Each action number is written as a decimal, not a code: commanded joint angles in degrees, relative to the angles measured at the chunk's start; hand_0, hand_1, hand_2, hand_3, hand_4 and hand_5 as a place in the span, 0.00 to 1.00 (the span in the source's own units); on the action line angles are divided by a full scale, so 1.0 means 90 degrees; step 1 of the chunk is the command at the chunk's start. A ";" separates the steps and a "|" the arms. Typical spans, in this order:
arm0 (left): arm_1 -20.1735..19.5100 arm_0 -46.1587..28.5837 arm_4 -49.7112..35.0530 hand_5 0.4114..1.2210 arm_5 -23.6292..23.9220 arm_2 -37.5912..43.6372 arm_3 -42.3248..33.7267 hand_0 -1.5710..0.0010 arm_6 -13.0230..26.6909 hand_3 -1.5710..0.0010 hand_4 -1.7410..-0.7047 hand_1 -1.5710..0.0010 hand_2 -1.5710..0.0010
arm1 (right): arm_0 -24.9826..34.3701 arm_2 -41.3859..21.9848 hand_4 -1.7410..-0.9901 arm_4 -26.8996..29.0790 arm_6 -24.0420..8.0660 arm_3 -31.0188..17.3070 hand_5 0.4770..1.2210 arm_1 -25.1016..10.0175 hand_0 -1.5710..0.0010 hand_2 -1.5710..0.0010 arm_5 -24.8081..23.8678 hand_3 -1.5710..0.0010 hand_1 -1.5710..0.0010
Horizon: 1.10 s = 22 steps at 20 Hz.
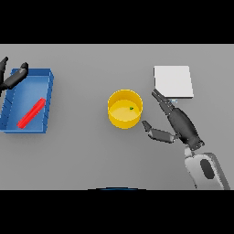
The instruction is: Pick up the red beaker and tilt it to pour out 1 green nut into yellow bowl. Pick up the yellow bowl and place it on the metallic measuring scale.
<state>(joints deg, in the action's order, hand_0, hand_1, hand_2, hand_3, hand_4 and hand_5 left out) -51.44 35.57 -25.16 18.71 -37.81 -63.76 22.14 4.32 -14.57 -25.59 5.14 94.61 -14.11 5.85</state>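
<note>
A yellow bowl stands at the middle of the table with a small green nut inside it. My right hand lies just right of the bowl, fingers straight and thumb spread toward it, apart from the rim. Behind that hand sits the pale metallic scale; the fingertips reach its near left corner. The red beaker lies on its side in a blue tray at the left. My left hand hovers at the tray's far left corner, fingers relaxed and holding nothing.
The blue tray takes up the left side of the table. Grey tabletop stretches between the tray and the bowl, and in front of the bowl.
</note>
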 commanded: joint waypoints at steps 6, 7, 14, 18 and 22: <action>0.0023 -0.0099 -0.0053 0.32 -0.0012 -0.0004 -0.0062 1.00 -0.0112 1.00 0.99 1.00 1.00 | 0.1444 -0.1225 0.68 -0.1697 0.0307 -0.0500 0.30 -0.0957 1.00 1.00 0.0818 1.00 1.00; 0.0012 -0.0038 -0.0071 0.32 -0.0073 0.0006 -0.0032 1.00 -0.0066 1.00 0.99 1.00 1.00 | 0.1681 -0.1399 0.68 -0.1891 0.0378 -0.0665 0.30 -0.1017 1.00 1.00 0.0928 1.00 1.00; 0.0071 -0.0127 -0.0155 0.34 -0.0099 0.0043 0.0016 1.00 -0.0187 1.00 0.98 1.00 1.00 | 0.2914 -0.2261 0.70 -0.2539 0.0786 -0.1682 0.31 -0.1120 1.00 1.00 0.1746 1.00 1.00; 0.0059 -0.0131 -0.0200 0.34 -0.0106 0.0086 -0.0010 1.00 -0.0232 1.00 0.98 1.00 1.00 | 0.3411 -0.2630 0.69 -0.2831 0.0800 -0.2365 0.30 -0.0939 1.00 1.00 0.1933 1.00 1.00; 0.0024 -0.0121 -0.0204 0.34 -0.0148 0.0102 0.0060 1.00 -0.0201 1.00 0.98 1.00 1.00 | 0.3713 -0.2892 0.64 -0.3018 0.0823 -0.2708 0.32 -0.0863 1.00 1.00 0.2153 1.00 1.00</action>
<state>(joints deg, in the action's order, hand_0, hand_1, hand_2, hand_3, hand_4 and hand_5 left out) -51.22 34.51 -27.00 17.39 -36.89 -63.23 20.31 37.74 -40.59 -52.77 12.47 70.23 -21.88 25.22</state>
